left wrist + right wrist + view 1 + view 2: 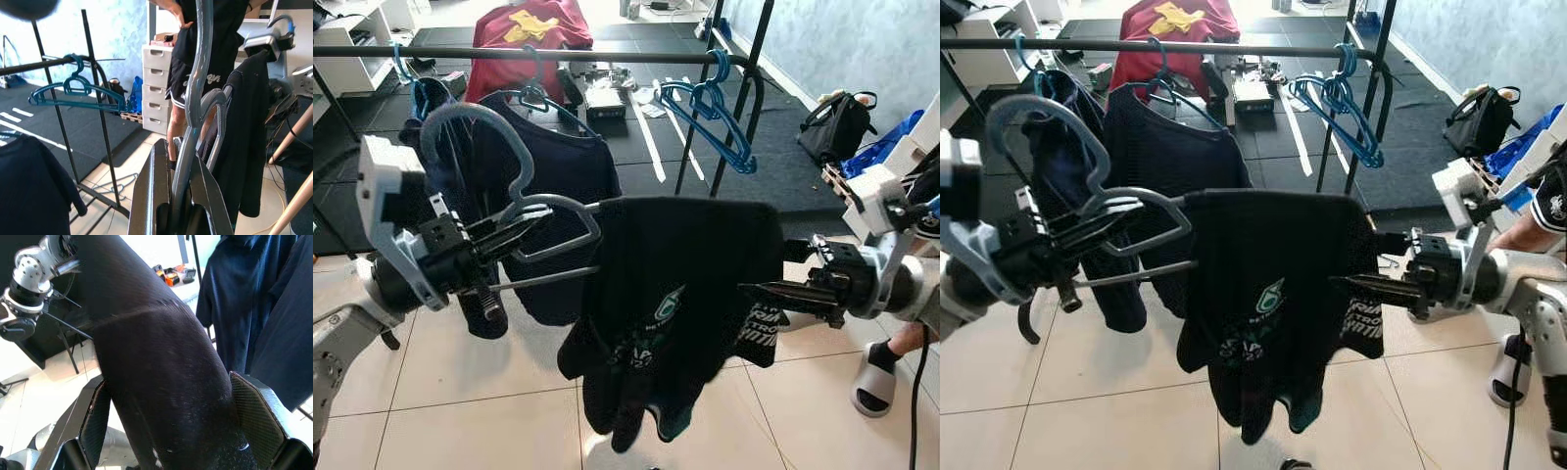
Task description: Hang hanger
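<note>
Below the black clothes rail (509,53) we've got our left gripper (524,227) clamped tight on the neck of a grey hanger (480,137), held out in the air with a black printed T-shirt (675,304) draped on it. Our right gripper (766,292) has its fingers open around the shirt's far side. Teal hangers (710,108) and a navy shirt (558,166) hang on the rail behind.
</note>
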You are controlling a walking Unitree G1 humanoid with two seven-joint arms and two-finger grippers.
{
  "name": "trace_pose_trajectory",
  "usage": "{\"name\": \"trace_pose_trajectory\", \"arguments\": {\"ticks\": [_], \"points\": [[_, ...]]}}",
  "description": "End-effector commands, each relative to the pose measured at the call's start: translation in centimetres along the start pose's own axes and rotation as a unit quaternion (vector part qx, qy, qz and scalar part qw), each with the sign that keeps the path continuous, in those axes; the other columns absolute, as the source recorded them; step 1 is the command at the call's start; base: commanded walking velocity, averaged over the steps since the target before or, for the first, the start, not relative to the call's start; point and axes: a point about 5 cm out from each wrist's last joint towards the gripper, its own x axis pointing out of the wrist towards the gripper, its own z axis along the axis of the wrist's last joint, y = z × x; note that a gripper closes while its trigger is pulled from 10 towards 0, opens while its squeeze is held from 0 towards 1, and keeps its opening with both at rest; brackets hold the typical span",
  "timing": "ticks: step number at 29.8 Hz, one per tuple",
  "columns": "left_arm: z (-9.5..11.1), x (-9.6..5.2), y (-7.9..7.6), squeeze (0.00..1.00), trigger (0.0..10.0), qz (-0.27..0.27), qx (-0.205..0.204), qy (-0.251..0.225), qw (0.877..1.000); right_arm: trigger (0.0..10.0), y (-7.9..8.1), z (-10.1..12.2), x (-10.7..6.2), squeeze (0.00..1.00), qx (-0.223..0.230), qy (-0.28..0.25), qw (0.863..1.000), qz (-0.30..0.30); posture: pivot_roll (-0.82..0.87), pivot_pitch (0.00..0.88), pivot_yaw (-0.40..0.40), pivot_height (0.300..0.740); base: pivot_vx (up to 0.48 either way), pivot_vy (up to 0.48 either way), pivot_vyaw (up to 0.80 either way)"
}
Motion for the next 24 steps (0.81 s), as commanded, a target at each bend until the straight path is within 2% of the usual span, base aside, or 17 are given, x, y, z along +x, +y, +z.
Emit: {"name": "trace_pose_trajectory", "arguments": {"ticks": [1, 2, 3, 4, 5, 11, 20, 22, 24], "points": [[0.8, 0.1, -0.3, 0.00, 0.0, -0.008, 0.009, -0.015, 1.000, 10.0, 0.2, -0.1, 0.1, 0.00, -0.008, 0.006, 1.000, 0.002, -0.16, 0.155, -0.015, 0.740, 0.000, 0.000, 0.00], [0.8, 0.1, -0.3, 0.00, 0.0, -0.008, 0.009, -0.015, 1.000, 10.0, 0.2, -0.1, 0.1, 0.00, -0.008, 0.006, 1.000, 0.002, -0.16, 0.155, -0.015, 0.740, 0.000, 0.000, 0.00], [0.9, 0.1, -0.3, 0.00, 0.0, -0.004, 0.011, -0.017, 1.000, 7.0, 0.2, -0.2, 0.3, 0.00, -0.008, 0.004, 1.000, 0.001, -0.16, 0.155, -0.012, 0.740, 0.000, 0.000, 0.00], [0.9, 0.1, -0.3, 0.00, 0.0, -0.004, 0.011, -0.017, 1.000, 7.0, 0.2, -0.2, 0.3, 0.00, -0.008, 0.004, 1.000, 0.001, -0.16, 0.155, -0.012, 0.740, 0.000, 0.000, 0.00], [1.1, 0.2, -0.2, 0.00, 0.0, -0.001, 0.013, -0.023, 1.000, 0.0, 0.1, -0.3, 0.5, 0.00, -0.007, 0.007, 1.000, 0.000, -0.16, 0.155, -0.012, 0.740, 0.000, 0.000, 0.00], [1.8, 0.0, 0.0, 0.00, 0.0, 0.008, 0.017, -0.035, 0.999, 0.0, 0.0, -0.5, 1.2, 0.00, -0.007, 0.010, 1.000, 0.000, -0.15, 0.158, -0.016, 0.740, 0.000, 0.000, 0.00], [1.9, -0.1, 0.2, 0.00, 0.0, 0.019, 0.014, -0.039, 0.999, 0.0, -0.4, 0.2, 1.3, 0.00, -0.017, -0.010, 1.000, -0.012, -0.15, 0.160, -0.017, 0.740, 0.000, 0.000, 0.00], [1.6, -0.1, 0.3, 0.00, 0.0, 0.024, 0.012, -0.033, 0.999, 0.0, -0.5, 0.6, 1.3, 0.00, -0.019, -0.026, 0.999, -0.013, -0.15, 0.161, -0.016, 0.740, 0.000, 0.000, 0.00], [-0.2, -0.6, 0.6, 0.00, 0.0, 0.041, 0.009, 0.012, 0.999, 0.0, -0.7, 2.5, 1.2, 0.00, -0.021, -0.103, 0.994, -0.015, -0.15, 0.160, -0.015, 0.740, 0.000, 0.000, 0.00]]}}
